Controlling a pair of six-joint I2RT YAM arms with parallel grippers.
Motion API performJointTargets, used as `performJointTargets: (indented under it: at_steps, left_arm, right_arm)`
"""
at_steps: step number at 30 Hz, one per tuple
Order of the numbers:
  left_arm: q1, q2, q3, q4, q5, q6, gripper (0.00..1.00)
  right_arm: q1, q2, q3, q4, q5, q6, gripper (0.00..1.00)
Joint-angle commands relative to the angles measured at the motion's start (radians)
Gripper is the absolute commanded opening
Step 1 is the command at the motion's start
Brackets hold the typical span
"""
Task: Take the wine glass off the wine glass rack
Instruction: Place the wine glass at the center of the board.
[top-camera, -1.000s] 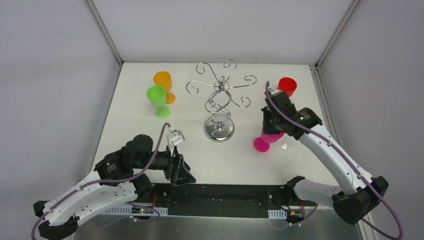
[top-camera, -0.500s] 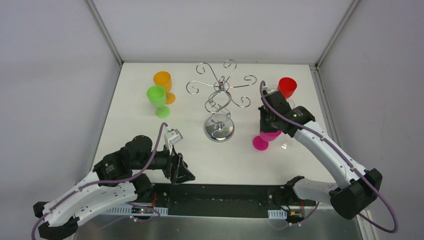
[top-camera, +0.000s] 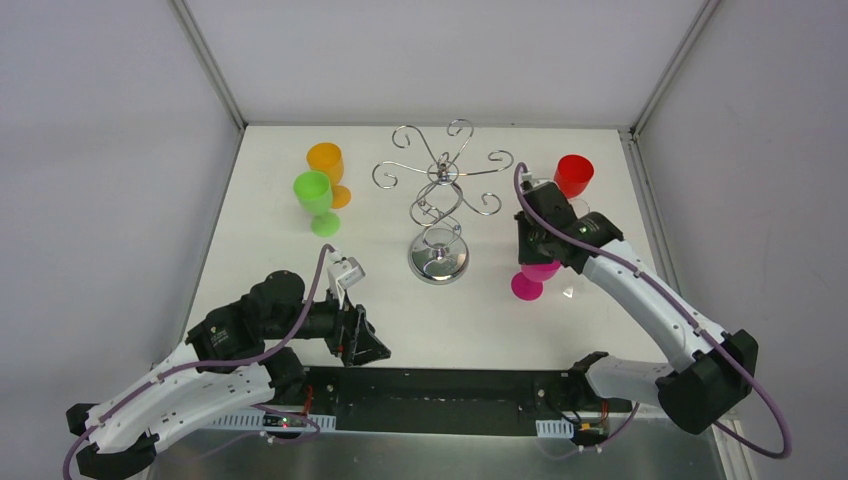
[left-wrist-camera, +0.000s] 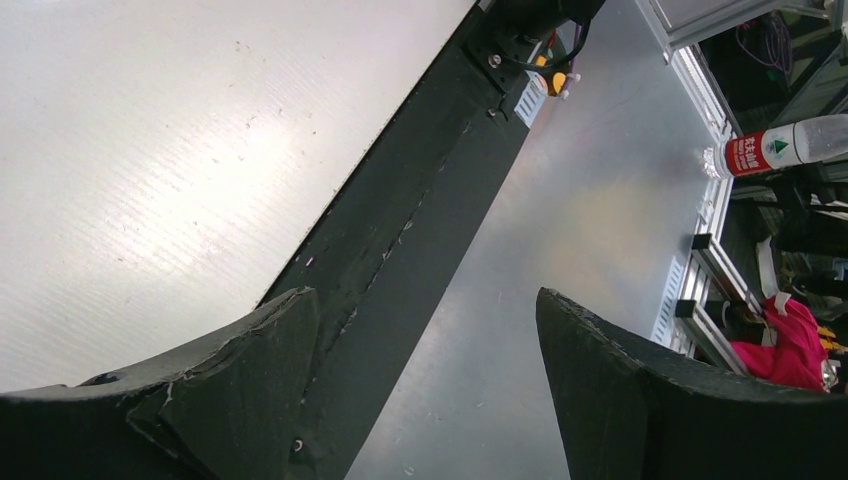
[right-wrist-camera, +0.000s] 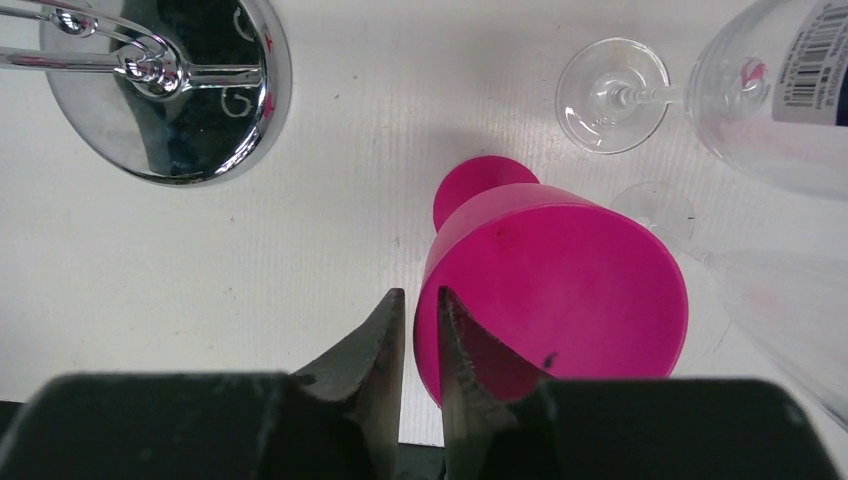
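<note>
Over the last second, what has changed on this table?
The right pincer, at the rim of the pink glass, swung slightly left toward the rack; the glass now looks less tilted. Nothing was grabbed, but the right pincer began letting go of the glass. The left pincer, rack, green glass, orange glass and red glass stayed put.

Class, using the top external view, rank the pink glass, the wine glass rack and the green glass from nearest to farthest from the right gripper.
1. pink glass: its rim is between the opening fingers of the right gripper, right of the rack.
2. wine glass rack: table centre, to the gripper's left.
3. green glass: far left side.
</note>
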Motion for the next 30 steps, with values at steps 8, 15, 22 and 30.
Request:
performJointTargets:
  at_steps: [8, 15, 22, 30]
  left_arm:
    - [-0.005, 0.007, 0.015, -0.002, -0.005, 0.014, 0.82]
    - [-0.006, 0.008, 0.014, -0.002, -0.010, 0.014, 0.82]
    - [-0.006, 0.011, 0.014, -0.002, -0.020, 0.014, 0.84]
    - [-0.006, 0.034, 0.017, -0.005, -0.059, 0.017, 0.85]
  right_arm:
    - [-0.003, -0.046, 0.032, -0.020, 0.047, -0.005, 0.39]
    - [-0.003, -0.097, 0.088, -0.068, 0.062, -0.005, 0.43]
    - [-0.002, -0.198, 0.086, -0.069, 0.095, -0.005, 0.61]
    - [-0.002, -0.302, 0.055, -0.074, 0.023, -0.003, 0.75]
